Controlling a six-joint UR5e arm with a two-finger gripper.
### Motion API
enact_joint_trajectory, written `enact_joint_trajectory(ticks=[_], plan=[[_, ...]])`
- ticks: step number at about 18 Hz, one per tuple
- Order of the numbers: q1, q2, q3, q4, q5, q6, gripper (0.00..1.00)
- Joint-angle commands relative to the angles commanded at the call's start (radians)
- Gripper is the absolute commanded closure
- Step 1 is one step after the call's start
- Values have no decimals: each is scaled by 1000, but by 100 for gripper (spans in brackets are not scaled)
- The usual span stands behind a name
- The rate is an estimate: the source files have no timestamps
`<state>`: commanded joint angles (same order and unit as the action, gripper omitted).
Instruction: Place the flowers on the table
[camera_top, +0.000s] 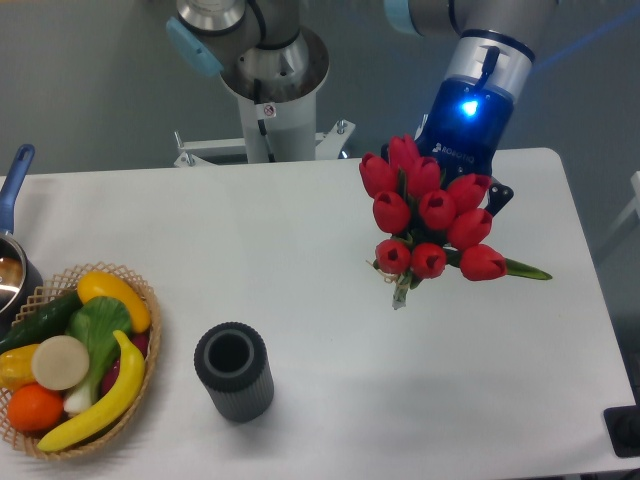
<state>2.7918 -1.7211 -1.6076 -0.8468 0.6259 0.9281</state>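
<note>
The flowers (430, 220), a bunch of red tulips with green stems and a leaf sticking out to the right, hang over the right half of the white table (300, 300). Their stem ends (401, 293) point down at the tabletop, and I cannot tell whether they touch it. My gripper (452, 203) comes down from the blue-lit wrist (470, 105) behind the blooms and is shut on the flowers. Its fingers are mostly hidden by the tulip heads; only a dark part (498, 193) shows at the right.
A dark grey ribbed cylinder vase (234, 371) stands upright at the front left of centre. A wicker basket of fruit and vegetables (75, 355) sits at the left edge, with a blue-handled pot (10, 255) behind it. The robot base (270, 80) is behind the table.
</note>
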Motion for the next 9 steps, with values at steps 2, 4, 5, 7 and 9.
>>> enact_joint_trajectory(ticks=[2,4,5,7,9], plan=[[-2,5,-8,0,3,0,52],[-3,17,-12,0,76,2,52],[-11,20,-14,0,115,3,52],[-14,32,-21,-2,178,3,52],[-23,44,-38,-2,225,3,52]])
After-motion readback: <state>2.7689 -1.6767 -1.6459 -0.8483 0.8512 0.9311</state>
